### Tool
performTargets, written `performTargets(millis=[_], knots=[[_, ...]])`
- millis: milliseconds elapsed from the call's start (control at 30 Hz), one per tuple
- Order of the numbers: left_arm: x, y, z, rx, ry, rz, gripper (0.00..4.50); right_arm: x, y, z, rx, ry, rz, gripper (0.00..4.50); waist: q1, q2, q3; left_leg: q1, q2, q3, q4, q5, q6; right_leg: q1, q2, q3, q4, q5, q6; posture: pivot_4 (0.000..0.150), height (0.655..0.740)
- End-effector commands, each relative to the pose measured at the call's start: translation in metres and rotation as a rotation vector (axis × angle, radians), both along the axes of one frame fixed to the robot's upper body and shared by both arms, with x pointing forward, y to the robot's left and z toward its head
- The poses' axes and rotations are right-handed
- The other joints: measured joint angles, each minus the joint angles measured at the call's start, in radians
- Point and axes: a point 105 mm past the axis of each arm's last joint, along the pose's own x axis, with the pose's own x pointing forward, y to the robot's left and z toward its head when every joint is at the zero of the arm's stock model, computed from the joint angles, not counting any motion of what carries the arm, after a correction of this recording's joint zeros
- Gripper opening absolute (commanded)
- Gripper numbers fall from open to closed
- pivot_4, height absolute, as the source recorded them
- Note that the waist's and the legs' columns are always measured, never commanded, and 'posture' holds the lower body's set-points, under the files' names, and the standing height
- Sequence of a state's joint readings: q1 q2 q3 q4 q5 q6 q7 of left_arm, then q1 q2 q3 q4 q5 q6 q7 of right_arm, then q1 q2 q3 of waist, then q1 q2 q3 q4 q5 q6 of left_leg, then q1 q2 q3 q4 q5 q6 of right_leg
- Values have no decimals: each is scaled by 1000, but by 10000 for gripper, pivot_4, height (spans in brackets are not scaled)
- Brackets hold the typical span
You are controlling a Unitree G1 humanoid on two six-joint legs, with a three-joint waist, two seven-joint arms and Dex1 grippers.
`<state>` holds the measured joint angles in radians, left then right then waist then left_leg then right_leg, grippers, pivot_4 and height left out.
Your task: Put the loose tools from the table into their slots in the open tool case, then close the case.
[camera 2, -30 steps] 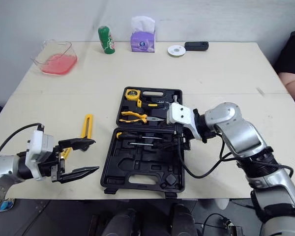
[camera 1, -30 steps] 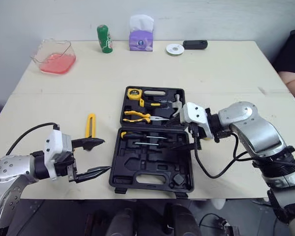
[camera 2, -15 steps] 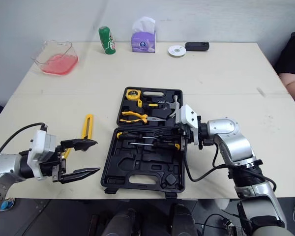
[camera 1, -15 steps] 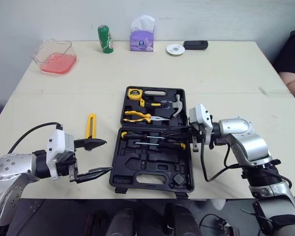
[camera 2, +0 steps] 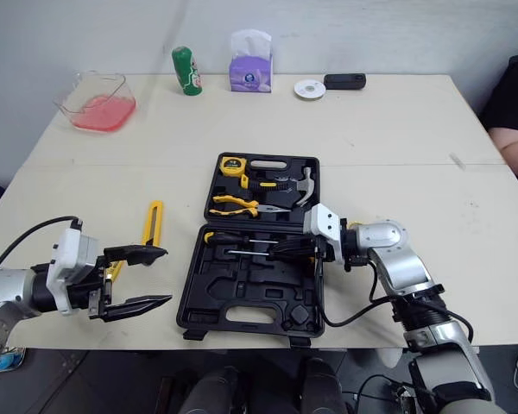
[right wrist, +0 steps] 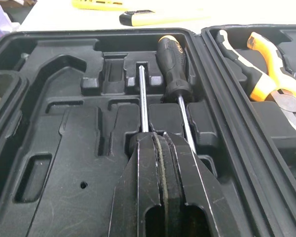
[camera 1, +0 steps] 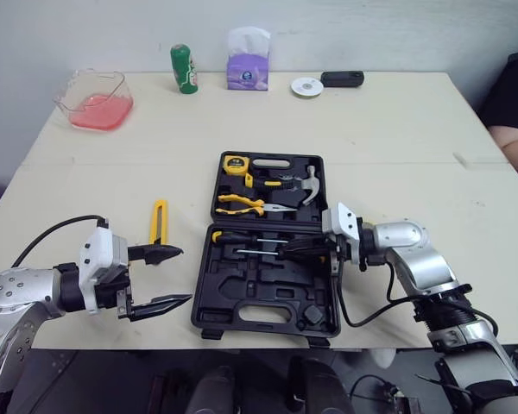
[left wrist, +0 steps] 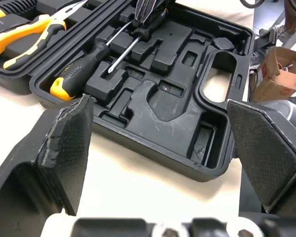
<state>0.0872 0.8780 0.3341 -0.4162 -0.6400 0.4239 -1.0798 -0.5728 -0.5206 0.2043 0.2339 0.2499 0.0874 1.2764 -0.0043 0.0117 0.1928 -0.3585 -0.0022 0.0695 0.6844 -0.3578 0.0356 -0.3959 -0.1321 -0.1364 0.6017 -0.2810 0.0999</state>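
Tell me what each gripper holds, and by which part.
Left gripper open, empty. Right gripper shut over a screwdriver handle in the case; a grip cannot be told.

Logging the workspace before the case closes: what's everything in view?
table: 1, beige
tool case: 1, black, open, mid-table
tape measure: 1, yellow, case's far half
pliers: 1, yellow-handled, far half
hammer: 1, silver-headed, far half
screwdrivers: 2, black handles, near half
loose tools: 2, yellow, left of case
container: 1, clear, pink inside, far left
bottle: 1, green, far edge
tissue box: 1, purple, far edge
disc: 1, white, far edge
device: 1, black, beside disc
person's arm: 1, dark sleeve, right edge
left gripper: open, left of case
right gripper: shut, over near half
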Motion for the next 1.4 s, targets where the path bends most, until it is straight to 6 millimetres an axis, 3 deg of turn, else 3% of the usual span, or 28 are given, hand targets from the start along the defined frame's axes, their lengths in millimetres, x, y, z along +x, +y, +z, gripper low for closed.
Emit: performTargets(millis=[33, 600, 767, 1000, 1133, 1267, 1367, 1400], knots=[[-2, 1, 7, 22, -38, -3, 45000, -3, 1, -9, -37, 24, 10, 480, 0, 0, 0, 0, 0, 0, 0, 0, 0, 0, 0, 0, 0, 0, 0, 1500, 7400], [-2, 2, 10, 30, -50, 14, 45000, -4, -5, -48, -246, 142, -60, 480, -3, -2, -3, 6, 2, 0, 0, -1, -2, 4, -4, 2, 1, -1, -1, 1500, 7400], [-2, 2, 11, 28, -52, 17, 45000, -9, -1, -48, -268, 165, -61, 480, -2, -6, -6, 7, 3, 0, 0, -1, -3, 4, -4, 2, 2, -1, -2, 1500, 7400], [-5, 1, 10, 25, -53, 25, 45000, -12, 9, -35, -201, 137, -27, 480, -2, -6, -7, 6, 4, 0, 0, -2, -4, 4, -4, 2, 2, -2, -3, 1500, 7400], [-3, 5, 11, 25, -77, 60, 45000, -14, 8, -6, -55, 77, 4, 480, -1, -6, -6, 6, 4, 0, 0, -2, -4, 4, -3, 2, 1, -2, -3, 1500, 7400], [-2, 16, 10, 56, -100, 104, 45000, -15, -8, 29, 59, -70, 6, 480, 1, -4, -4, 4, 4, 0, 0, -2, -4, 2, -3, 1, 1, -2, -3, 1500, 7400], [3, 39, 15, 49, -146, 232, 45000, -21, -37, 49, 136, -38, -70, 9763, 4, -1, -3, 3, 3, 0, 0, -2, -3, 2, -3, 1, 0, -2, -3, 1500, 7400], [2, 50, 17, 51, -161, 286, 45000, -21, -50, 55, 142, -60, -112, 14997, 4, -1, -2, 3, 3, 0, 0, -2, -3, 2, -3, 1, 0, -2, -3, 1500, 7400]])
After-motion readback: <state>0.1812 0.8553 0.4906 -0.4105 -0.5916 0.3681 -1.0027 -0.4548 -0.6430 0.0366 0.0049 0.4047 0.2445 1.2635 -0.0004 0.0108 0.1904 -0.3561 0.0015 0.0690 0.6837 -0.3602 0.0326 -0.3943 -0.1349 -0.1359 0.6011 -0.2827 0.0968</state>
